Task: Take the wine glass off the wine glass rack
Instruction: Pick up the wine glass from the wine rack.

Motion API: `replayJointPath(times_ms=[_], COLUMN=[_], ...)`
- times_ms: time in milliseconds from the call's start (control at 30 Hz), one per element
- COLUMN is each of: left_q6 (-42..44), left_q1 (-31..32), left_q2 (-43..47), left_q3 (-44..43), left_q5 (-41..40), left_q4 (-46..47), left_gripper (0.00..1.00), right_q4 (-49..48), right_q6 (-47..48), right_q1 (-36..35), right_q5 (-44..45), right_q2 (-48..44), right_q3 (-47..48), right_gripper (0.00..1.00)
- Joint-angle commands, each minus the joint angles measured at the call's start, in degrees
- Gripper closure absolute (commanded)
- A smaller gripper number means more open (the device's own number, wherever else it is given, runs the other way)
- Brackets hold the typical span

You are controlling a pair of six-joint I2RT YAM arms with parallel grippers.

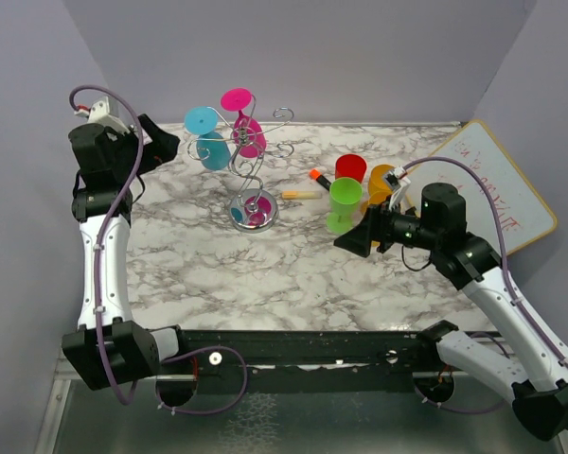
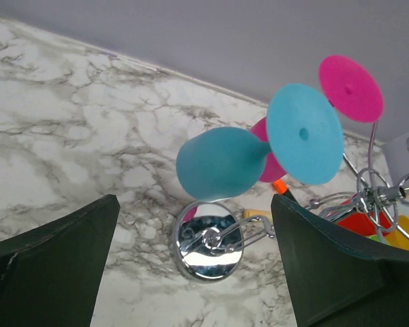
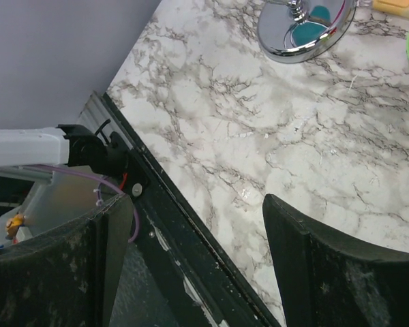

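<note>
The chrome wine glass rack (image 1: 252, 180) stands on the marble table, its round mirror base (image 2: 208, 240) below the twisted stem. A blue wine glass (image 1: 206, 140) hangs bowl-down from a left scroll arm, with a pink one (image 1: 245, 125) beside it. In the left wrist view the blue wine glass's bowl (image 2: 218, 163) and foot disc (image 2: 304, 133) sit just ahead of the fingers. My left gripper (image 1: 167, 148) is open, left of the blue glass and apart from it. My right gripper (image 1: 352, 236) is open and empty, high over the table right of the rack base (image 3: 301, 30).
A green glass (image 1: 344, 202), a red one (image 1: 350, 169) and an orange one (image 1: 381, 183) stand right of the rack. An orange-capped marker (image 1: 319, 176) and a yellow stick (image 1: 299, 194) lie by them. A whiteboard (image 1: 500, 184) leans at the right wall.
</note>
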State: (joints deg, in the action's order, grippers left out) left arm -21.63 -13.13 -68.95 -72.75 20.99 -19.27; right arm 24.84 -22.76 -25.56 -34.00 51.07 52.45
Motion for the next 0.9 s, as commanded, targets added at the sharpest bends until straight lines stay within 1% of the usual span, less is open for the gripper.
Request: replayJointPath(times_ms=[0, 67, 133, 233, 333, 500, 733, 767, 833, 867], left_q6=[-8.62, -9.33, -10.30, -13.68, -17.57, -25.71, -27.56, -27.62, -27.67, -27.59], left_q1=[-0.43, -0.57, -0.57, -0.58, -0.56, -0.55, -0.58, -0.54, -0.56, -0.58], left_q2=[-1.05, -1.14, -1.46, -2.61, -4.33, -7.98, -10.45, -10.76, -11.12, -11.05], left_q3=[0.08, -0.03, -0.78, -0.34, 1.21, 3.29, 3.58, 3.24, 2.75, 2.77], left_q5=[4.43, 1.22, 1.75, 7.17, 12.85, 19.85, 24.75, 25.18, 25.49, 25.54], left_q4=[11.17, 12.56, 13.72, 17.65, 22.94, 31.60, 34.48, 34.33, 33.98, 34.07], left_gripper=[0.09, 0.11, 0.12, 0.15, 0.23, 0.30, 0.41, 0.44, 0.54, 0.54], right_q4=[-1.06, -0.92, -1.23, -1.37, -1.27, -1.68, -1.86, -2.16, -2.63, -2.61], right_q6=[-0.88, -0.92, -1.01, -1.11, -2.13, -2.99, -3.84, -4.05, -4.79, -4.97], right_q1=[-0.37, -0.37, -0.37, -0.37, -0.37, -0.37, -0.37, -0.37, -0.37, -0.37], right_q5=[0.66, 0.89, 1.04, 1.57, 2.27, 2.36, 2.10, 2.29, 2.16, 1.99], right_q2=[-1.61, -2.01, -2.36, -2.32, -1.85, -1.58, -1.27, -1.22, -1.09, -0.94], right_q3=[0.22, -0.02, -0.42, -0.52, -0.33, -0.79, -0.52, -0.70, -0.82, -0.81], right_gripper=[0.17, 0.18, 0.18, 0.17, 0.17, 0.17, 0.17, 0.17, 0.17, 0.17])
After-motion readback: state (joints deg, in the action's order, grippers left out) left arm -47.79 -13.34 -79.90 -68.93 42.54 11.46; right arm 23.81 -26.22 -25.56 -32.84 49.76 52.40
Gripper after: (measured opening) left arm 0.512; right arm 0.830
